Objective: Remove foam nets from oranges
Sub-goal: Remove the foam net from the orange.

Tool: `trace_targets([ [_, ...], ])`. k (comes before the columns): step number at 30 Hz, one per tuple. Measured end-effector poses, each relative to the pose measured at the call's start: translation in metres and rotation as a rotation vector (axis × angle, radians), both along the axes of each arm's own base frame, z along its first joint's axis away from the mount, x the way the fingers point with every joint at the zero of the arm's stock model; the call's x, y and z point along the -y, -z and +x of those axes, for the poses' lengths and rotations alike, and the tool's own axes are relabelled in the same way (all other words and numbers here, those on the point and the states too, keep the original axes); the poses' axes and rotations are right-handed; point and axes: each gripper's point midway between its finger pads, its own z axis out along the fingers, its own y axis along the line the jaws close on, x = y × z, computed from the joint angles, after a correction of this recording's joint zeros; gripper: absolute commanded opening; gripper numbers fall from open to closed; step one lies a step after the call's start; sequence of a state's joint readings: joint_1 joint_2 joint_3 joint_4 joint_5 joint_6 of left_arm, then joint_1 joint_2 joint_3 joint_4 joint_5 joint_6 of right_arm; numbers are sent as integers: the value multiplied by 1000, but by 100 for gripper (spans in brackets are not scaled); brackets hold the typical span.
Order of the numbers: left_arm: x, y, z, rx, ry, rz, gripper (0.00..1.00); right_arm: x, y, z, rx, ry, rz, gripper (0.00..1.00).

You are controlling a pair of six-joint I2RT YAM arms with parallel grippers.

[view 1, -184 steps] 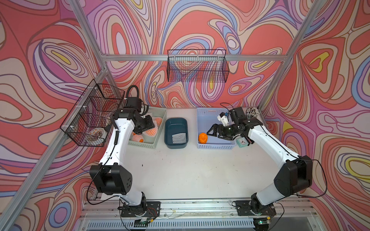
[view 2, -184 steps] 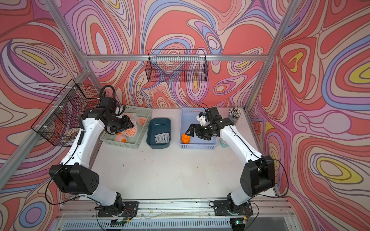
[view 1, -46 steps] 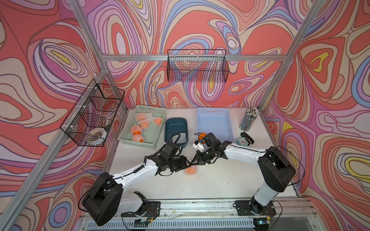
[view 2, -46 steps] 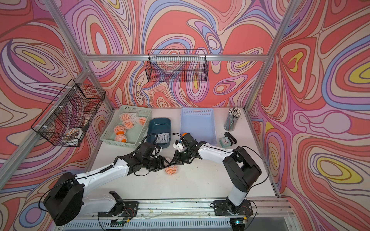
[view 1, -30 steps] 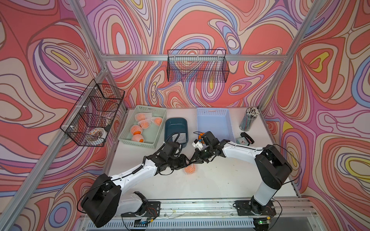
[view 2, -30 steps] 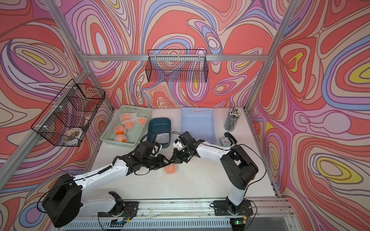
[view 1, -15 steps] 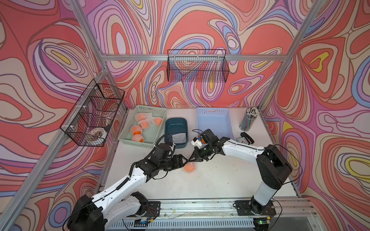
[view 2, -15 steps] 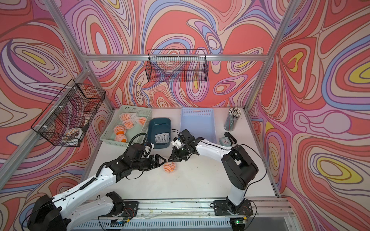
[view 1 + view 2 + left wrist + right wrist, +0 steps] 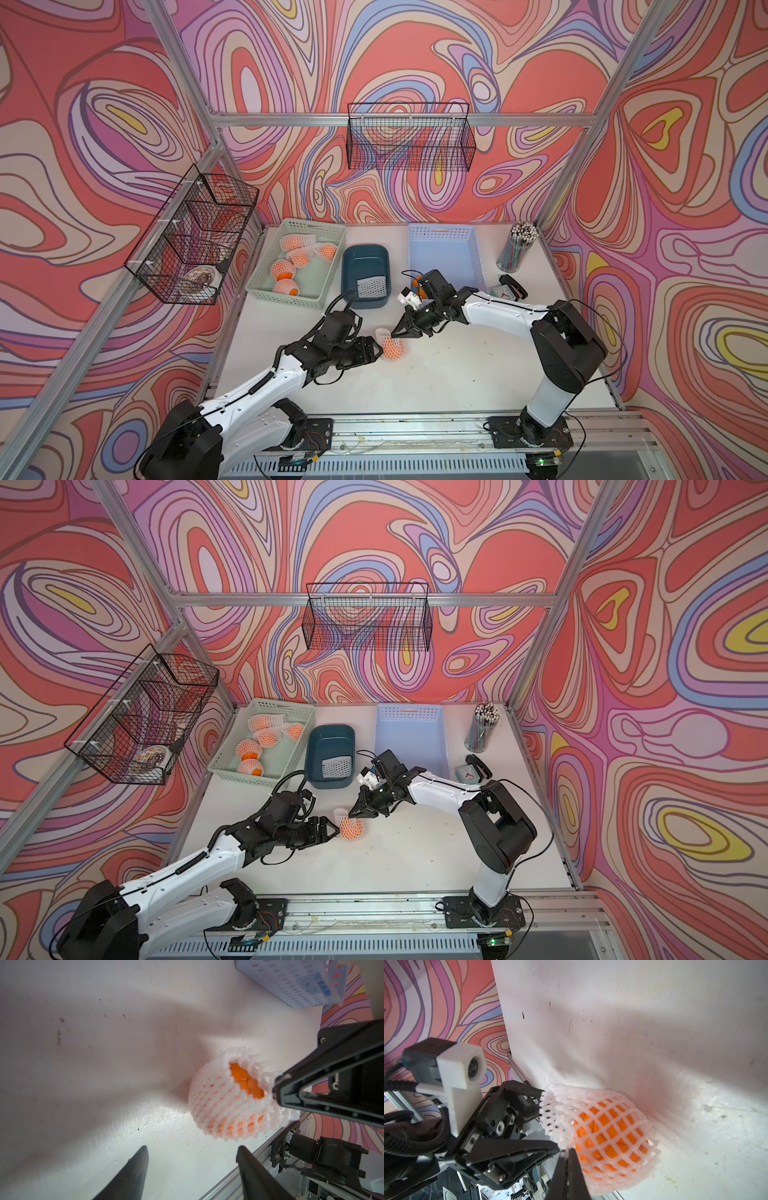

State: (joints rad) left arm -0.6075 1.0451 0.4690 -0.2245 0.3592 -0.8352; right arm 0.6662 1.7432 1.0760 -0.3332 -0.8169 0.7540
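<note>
An orange [image 9: 394,351] [image 9: 352,831] in a white foam net [image 9: 384,334] [image 9: 602,1113] lies on the white table between both arms. My right gripper [image 9: 395,332] [image 9: 354,811] [image 9: 568,1154] is shut on the net's rim at one end, as the left wrist view confirms [image 9: 275,1089]. My left gripper [image 9: 379,352] [image 9: 334,827] [image 9: 192,1154] is open, its tips just short of the netted orange [image 9: 245,1082], holding nothing. In the right wrist view the net's loose open end faces the left gripper [image 9: 548,1120].
A green basket [image 9: 266,286] at the back left holds several netted oranges. Beside it a teal bin [image 9: 365,255] holds a loose net [image 9: 372,286]. A blue basket [image 9: 444,249], pencil cup [image 9: 517,249] and small clock [image 9: 503,291] stand at the back right. Wire baskets hang on the walls.
My left gripper has opened and let go of the netted orange after carrying it to the table. The right gripper has shut on the net's rim.
</note>
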Motion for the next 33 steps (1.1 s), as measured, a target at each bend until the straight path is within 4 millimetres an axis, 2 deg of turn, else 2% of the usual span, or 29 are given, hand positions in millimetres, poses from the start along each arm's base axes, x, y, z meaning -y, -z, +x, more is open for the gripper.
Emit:
trace_targets([
  [6, 14, 1, 13, 33, 33, -26, 63, -2, -4, -1, -15, -3, 22, 0],
  [13, 26, 4, 19, 33, 66, -63, 53, -2, -2, -1, -34, 1, 24, 0],
  [17, 32, -4, 24, 65, 71, -97, 47, -3, 3, 1, -48, 2, 23, 0],
  [22, 34, -4, 25, 58, 69, -107, 36, 0, 19, 4, -87, 17, -1, 0],
  [25, 41, -17, 32, 89, 73, -136, 33, 0, 19, 5, -92, 24, -2, 0],
  [28, 47, -29, 39, 124, 78, -165, 28, 1, 18, 7, -94, 30, -2, 5],
  [33, 49, -29, 39, 113, 84, -171, 24, 1, 13, 13, -93, 41, -8, 14],
])
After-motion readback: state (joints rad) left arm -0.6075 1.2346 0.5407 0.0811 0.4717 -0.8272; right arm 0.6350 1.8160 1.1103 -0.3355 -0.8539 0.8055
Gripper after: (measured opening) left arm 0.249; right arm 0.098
